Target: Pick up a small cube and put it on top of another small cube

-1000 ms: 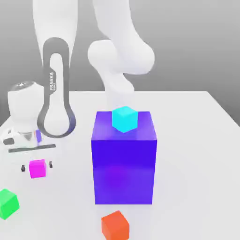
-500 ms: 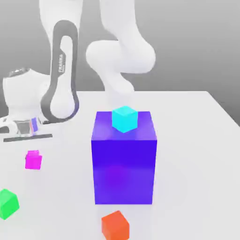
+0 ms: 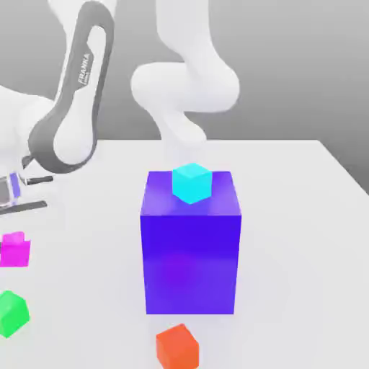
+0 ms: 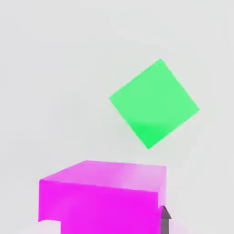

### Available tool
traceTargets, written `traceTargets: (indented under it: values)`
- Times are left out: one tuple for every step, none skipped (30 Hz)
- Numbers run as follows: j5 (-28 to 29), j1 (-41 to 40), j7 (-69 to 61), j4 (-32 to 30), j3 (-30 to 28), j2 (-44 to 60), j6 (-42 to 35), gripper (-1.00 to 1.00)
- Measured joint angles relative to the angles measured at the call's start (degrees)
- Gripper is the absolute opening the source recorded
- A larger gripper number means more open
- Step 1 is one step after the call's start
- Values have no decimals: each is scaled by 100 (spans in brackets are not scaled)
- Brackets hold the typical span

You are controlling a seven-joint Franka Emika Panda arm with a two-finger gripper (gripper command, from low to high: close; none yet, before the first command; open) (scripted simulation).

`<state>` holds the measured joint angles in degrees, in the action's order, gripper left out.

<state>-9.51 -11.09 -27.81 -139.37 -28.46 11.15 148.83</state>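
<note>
The small magenta-pink cube [image 3: 14,252] hangs a little above the table at the exterior view's far left, and it looms close in the hand view [image 4: 105,192]. My gripper [image 3: 14,236] is shut on it from above. One dark fingertip [image 4: 164,220] shows against the cube's side. The hand's white body sits above it at the left edge. A small green cube [image 3: 12,313] rests on the table just nearer the camera than the held cube; in the hand view the green cube [image 4: 154,103] lies on the table beyond the magenta one.
A big blue-violet block [image 3: 190,245] stands mid-table with a small cyan cube [image 3: 192,181] on its top. An orange-red small cube [image 3: 177,346] lies in front of the block. The white table [image 3: 303,238] stretches to the exterior view's right.
The magenta-pink cube has left the table, rising and moving toward the exterior view's left with the gripper. The arm has swung left with it. The other cubes have not moved.
</note>
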Motion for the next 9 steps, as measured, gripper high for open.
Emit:
traceTargets:
  values:
    - [-42,6,-71,210,73,78,-142,-100]
    - [-135,-45,-159,327,179,216,-129,-100]
    - [-283,-94,-275,396,272,391,-40,-100]
    - [-443,-167,-394,441,382,582,91,-100]
    - [-600,-263,-507,472,512,780,243,-100]
    - [-760,-359,-622,496,638,975,398,100]
    - [-760,-359,-623,496,638,975,396,100]
    - [-760,-359,-623,496,638,975,396,100]
    - [-760,-359,-623,496,638,975,396,100]
